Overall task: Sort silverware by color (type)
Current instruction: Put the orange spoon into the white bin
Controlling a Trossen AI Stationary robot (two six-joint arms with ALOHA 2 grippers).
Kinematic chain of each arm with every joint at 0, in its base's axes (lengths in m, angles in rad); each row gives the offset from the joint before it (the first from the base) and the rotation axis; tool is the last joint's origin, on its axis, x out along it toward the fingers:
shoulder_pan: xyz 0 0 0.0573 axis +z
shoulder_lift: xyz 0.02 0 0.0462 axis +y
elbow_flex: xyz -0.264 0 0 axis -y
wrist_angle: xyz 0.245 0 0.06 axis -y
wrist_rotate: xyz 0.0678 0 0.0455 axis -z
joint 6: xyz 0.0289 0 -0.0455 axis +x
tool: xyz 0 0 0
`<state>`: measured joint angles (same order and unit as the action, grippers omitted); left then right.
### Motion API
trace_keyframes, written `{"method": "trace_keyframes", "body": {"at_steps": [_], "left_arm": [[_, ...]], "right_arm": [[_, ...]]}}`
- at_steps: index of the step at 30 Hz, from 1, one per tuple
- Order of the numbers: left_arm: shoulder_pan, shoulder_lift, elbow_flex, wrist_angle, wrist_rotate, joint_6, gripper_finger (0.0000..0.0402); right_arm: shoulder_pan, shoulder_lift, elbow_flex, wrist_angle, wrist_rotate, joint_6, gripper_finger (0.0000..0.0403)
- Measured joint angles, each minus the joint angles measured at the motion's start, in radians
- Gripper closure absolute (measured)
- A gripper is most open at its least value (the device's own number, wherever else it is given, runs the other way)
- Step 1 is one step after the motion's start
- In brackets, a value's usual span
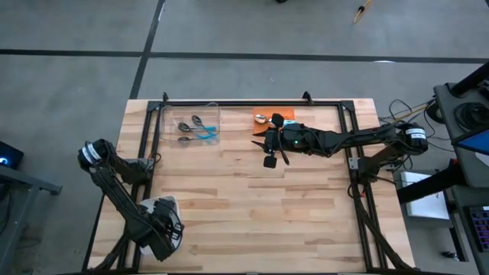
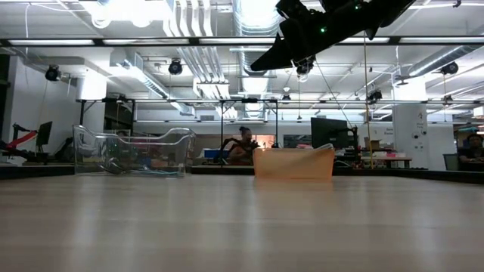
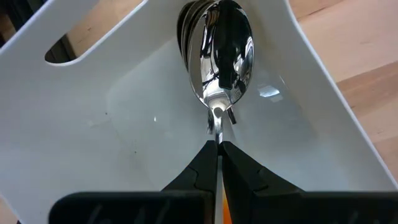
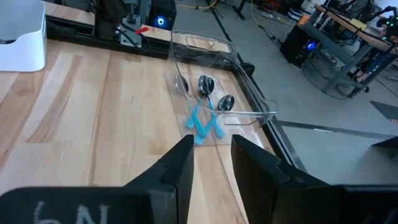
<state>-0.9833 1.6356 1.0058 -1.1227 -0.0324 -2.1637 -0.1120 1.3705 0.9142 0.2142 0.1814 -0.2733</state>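
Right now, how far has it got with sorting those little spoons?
Partly done. Three blue-handled spoons lie in the clear bin, and at least one spoon sits in the orange bin. The left hand is shut on a silver spoon in the white bin, where more spoons wait. The right hand hangs empty.

Lighting: bright, even overhead ceiling lamps [image 2: 121, 11]; glare on spoon bowl [image 3: 222, 50] beyond the shut jaws; soft shadows; background blurred.
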Motion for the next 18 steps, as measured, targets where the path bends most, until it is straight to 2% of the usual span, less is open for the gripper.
{"method": "trace_keyframes", "body": {"at_steps": [18], "left_arm": [[0.0,0.0,0.0,0.006,-0.001,-0.03,0.0391]], "right_arm": [[0.0,0.0,0.0,0.0,0.0,-0.005,0.0305]]}}
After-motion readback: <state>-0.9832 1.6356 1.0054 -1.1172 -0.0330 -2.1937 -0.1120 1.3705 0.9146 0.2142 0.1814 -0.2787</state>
